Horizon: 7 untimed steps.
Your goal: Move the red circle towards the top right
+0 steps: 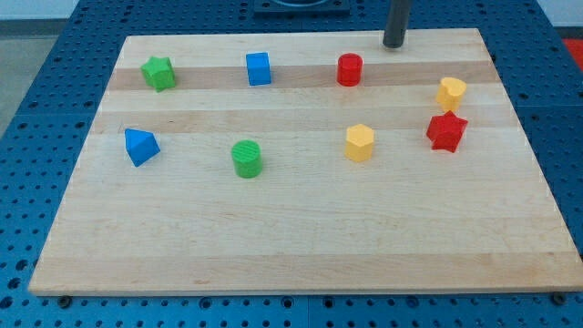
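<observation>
The red circle [349,69] is a short red cylinder standing on the wooden board [301,228] near the view's top, a little right of centre. My tip [393,44] rests at the board's top edge, up and to the right of the red circle, a short gap apart from it. Nothing touches the red circle.
A blue cube [259,68] and a green star [158,73] lie to the red circle's left. A yellow block [451,93] and a red star [446,131] lie at the right. A yellow hexagon [360,143], a green cylinder [247,158] and a blue triangle [140,146] sit mid-board.
</observation>
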Motion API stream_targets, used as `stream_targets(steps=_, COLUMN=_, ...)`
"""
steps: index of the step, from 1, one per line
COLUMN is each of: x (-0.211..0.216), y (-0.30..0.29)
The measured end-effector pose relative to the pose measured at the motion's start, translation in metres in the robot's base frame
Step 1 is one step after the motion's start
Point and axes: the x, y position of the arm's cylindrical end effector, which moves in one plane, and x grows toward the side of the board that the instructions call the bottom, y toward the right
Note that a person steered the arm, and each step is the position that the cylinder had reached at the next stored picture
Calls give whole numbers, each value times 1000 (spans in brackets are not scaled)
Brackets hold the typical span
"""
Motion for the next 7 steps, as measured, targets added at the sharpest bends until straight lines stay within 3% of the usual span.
stream_targets(steps=1, x=-11, y=-58)
stream_targets(steps=4, x=-5, y=-131)
stream_targets(steps=5, x=1, y=-131)
stream_targets(steps=6, x=48, y=-119)
stream_targets(steps=7, x=55, y=-117)
